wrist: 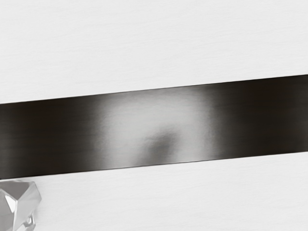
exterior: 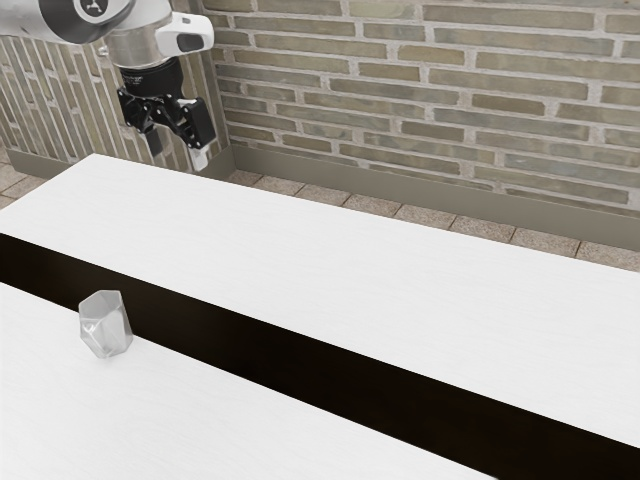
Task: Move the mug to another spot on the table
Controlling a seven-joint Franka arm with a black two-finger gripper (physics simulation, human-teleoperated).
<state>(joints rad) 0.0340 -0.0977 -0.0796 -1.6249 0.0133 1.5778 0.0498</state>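
The mug is a small, faceted, silvery-grey cup standing upright on the white table, near the exterior view's left edge, just on the near side of the table's black stripe. My black gripper hangs high in the upper left of the exterior view, well above the table's far edge and far from the mug, open with nothing between its fingers. In the wrist view the mug sits beside the glossy black stripe, off to one side of my hand.
A brick wall and a tiled floor strip lie behind the table. The black stripe runs diagonally across the white tabletop, with wide white surface on both sides of it.
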